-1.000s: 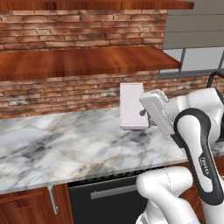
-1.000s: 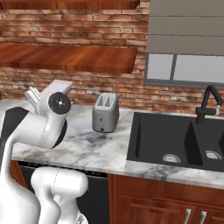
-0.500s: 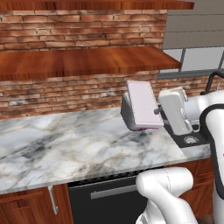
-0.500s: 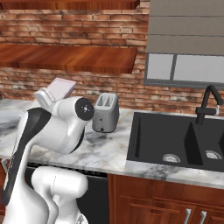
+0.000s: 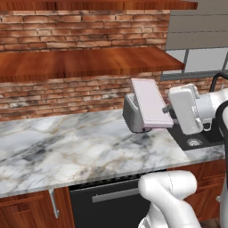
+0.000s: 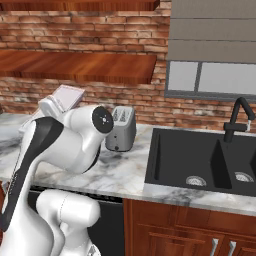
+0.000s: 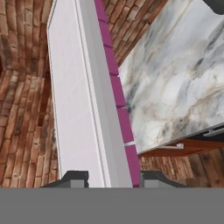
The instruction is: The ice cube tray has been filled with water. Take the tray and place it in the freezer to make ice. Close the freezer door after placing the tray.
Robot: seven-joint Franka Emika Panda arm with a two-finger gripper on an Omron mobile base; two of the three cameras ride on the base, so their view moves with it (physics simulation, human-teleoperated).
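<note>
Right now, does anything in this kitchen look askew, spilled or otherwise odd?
One thing: the thin pale pink-white ice cube tray, meant to hold water, is gripped by the gripper and steeply tilted above the marble counter, in front of the grey toaster. No spill visible.

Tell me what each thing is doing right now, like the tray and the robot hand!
Ice cube tray: held up in the air, tilted, off the counter.
Gripper: shut on the ice cube tray, a finger on each side of its edge.
Toaster: standing upright on the counter by the brick wall, slots empty.
Sink: no dishes inside.
Faucet: no water running.
</note>
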